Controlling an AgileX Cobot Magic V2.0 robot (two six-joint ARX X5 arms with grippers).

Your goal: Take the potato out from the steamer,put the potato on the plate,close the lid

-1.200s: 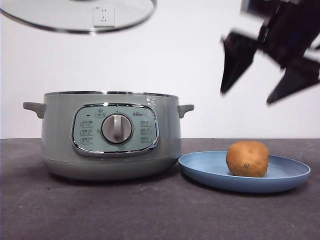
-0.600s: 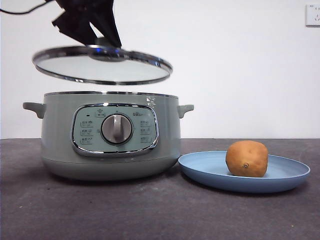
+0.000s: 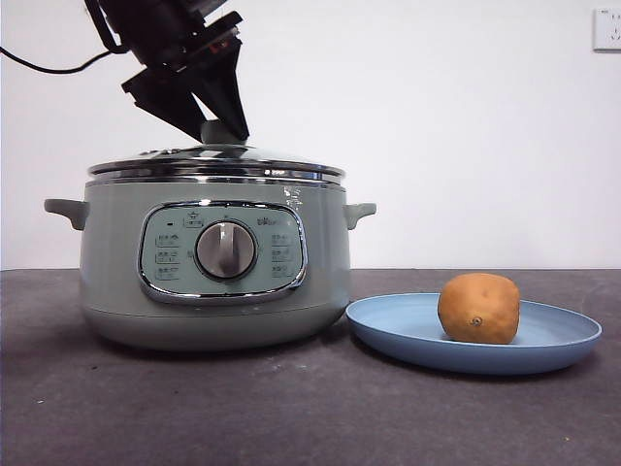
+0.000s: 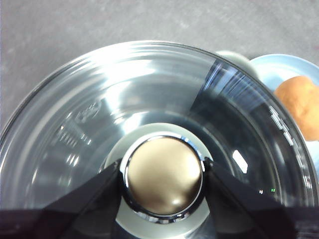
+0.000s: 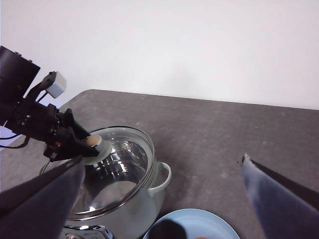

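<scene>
The sage-green steamer [image 3: 215,262] stands at the left of the table. The glass lid [image 3: 215,167] sits on its rim. My left gripper [image 3: 221,126] comes down from above and is shut on the lid's knob [image 4: 163,177], one jaw on each side. The potato [image 3: 478,308] lies on the light-blue plate [image 3: 563,345], to the right of the steamer. The potato [image 4: 301,104] and the plate [image 4: 279,67] also show in the left wrist view. My right gripper [image 5: 163,160] is open and empty, high above the table, looking down on the lid [image 5: 119,169] and the plate [image 5: 199,224].
Dark grey tabletop [image 3: 291,408] in front of a white wall. A wall socket [image 3: 606,29] is at the top right. A black cable [image 3: 49,63] hangs from the left arm at the upper left.
My left gripper has brought the lid down from above the steamer onto its rim. The right gripper, at the upper right a second ago, has left the front view.
</scene>
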